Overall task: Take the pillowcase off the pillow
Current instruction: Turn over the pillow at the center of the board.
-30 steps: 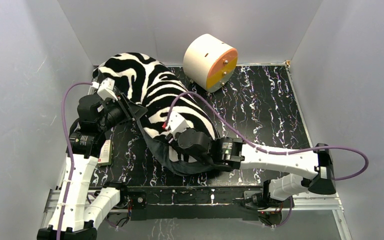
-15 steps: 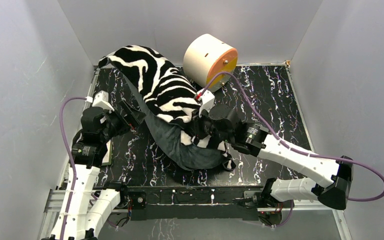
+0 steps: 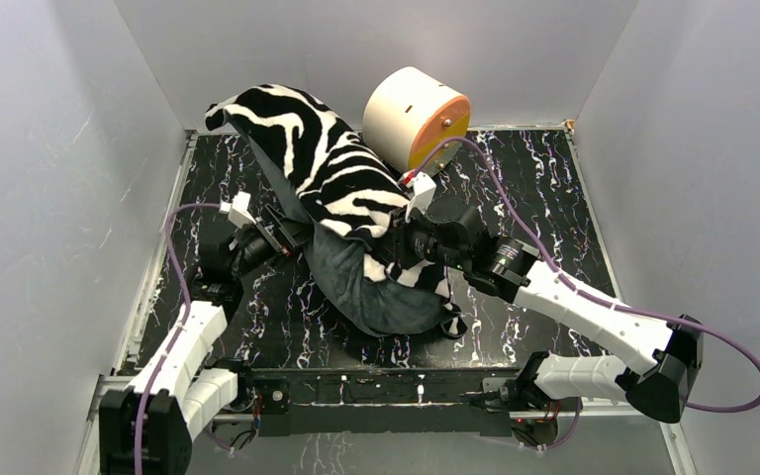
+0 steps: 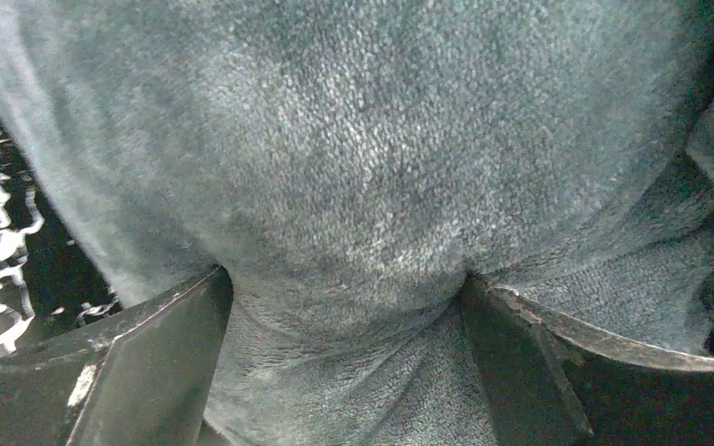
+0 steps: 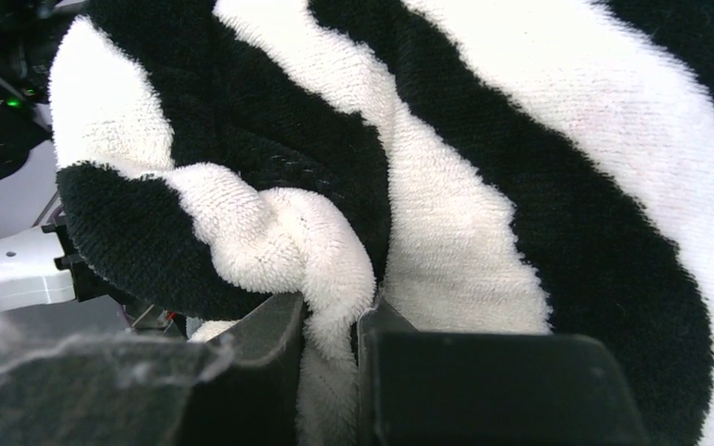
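Our right gripper point(image 3: 396, 259) is clamped on a zebra fold of the pillowcase point(image 3: 327, 168), which stretches away from it toward the far left. Our left gripper point(image 3: 300, 231), jaws apart, has the grey face pressed between its fingers, straight ahead. We cannot see the pillow.

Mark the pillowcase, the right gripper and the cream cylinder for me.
pillowcase point(image 3: 329, 158): top view, zebra-striped upper face.
right gripper point(image 5: 332, 346): right wrist view, gap between fingertips, pinching a striped fold.
cylinder point(image 3: 401, 109): top view, cream side wall.
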`<state>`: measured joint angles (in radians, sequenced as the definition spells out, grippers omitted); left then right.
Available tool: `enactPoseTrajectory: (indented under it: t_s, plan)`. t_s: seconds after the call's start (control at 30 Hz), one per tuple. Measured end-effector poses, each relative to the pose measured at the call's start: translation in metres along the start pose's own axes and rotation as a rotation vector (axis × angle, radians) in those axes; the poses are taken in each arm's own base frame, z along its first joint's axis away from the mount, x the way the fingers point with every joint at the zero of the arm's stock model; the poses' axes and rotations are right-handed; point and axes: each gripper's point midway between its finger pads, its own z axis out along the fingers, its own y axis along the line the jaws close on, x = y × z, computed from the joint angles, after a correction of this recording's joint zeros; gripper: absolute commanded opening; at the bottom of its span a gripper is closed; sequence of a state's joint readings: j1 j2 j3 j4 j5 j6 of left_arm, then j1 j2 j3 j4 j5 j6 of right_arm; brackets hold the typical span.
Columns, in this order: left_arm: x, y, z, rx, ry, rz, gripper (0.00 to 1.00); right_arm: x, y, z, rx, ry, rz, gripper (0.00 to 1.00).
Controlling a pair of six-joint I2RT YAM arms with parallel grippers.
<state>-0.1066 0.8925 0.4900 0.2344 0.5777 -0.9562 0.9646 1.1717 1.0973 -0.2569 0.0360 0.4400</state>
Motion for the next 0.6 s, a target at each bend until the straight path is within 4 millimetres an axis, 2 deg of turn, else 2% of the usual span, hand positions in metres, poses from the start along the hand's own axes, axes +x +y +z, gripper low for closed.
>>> enactPoseTrajectory:
  t_s: [0.1,0.13,0.2,0.23,0.4,0.6]
  plan:
    - [0.005,-0.008,0.013,0.071,0.047,-0.019,0.48,0.0,-0.001,0.0,-0.007,-0.001,0.011,0.03]
    - [0.007,-0.011,0.017,0.089,0.06,-0.019,0.3,0.0,-0.001,-0.001,-0.007,-0.001,0.015,0.03]
    - [0.013,-0.016,0.023,0.111,0.078,-0.009,0.06,0.0,-0.002,0.0,-0.005,-0.001,0.021,0.04]
    - [0.015,-0.018,0.025,0.115,0.079,-0.005,0.0,0.0,-0.003,0.0,-0.003,-0.002,0.023,0.04]
    - [0.015,-0.019,0.024,0.077,0.037,0.066,0.0,-0.001,-0.006,-0.001,0.011,-0.001,0.028,0.06]
    - [0.001,-0.026,-0.002,-0.034,-0.048,0.201,0.0,-0.008,-0.007,-0.004,0.033,0.002,0.008,0.11]
